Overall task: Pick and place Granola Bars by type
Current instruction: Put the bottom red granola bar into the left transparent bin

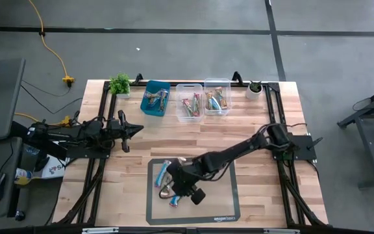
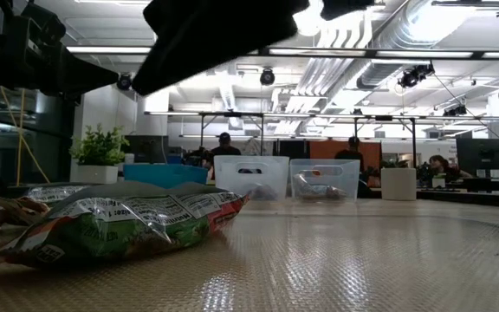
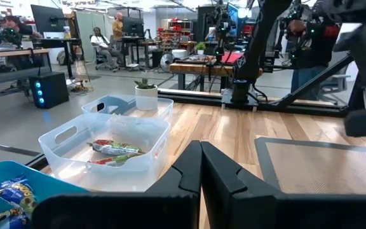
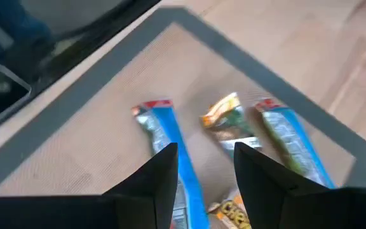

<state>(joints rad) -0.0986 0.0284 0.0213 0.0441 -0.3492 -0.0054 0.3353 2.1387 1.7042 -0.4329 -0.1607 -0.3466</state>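
Note:
Several granola bars lie flat on the grey mat (image 1: 223, 195) near the table's front edge. The right wrist view shows two blue bars (image 4: 161, 130) (image 4: 291, 140) with a green-and-orange one (image 4: 229, 121) between them. In the low view a green bar (image 2: 119, 225) lies close by. My right gripper (image 4: 205, 168) hangs open above these bars, slanting down, clear of them (image 1: 177, 185). My left gripper (image 1: 135, 130) waits shut at the table's left side, pointing level. More bars lie in the teal bin (image 1: 154, 97) and the two clear bins (image 1: 189, 103) (image 1: 217, 97) at the far edge.
A leafy plant (image 1: 119, 83) stands left of the bins and a small white pot (image 1: 254, 88) right of them. Bare wood lies between the mat and the bins. People sit at desks in the room beyond the table.

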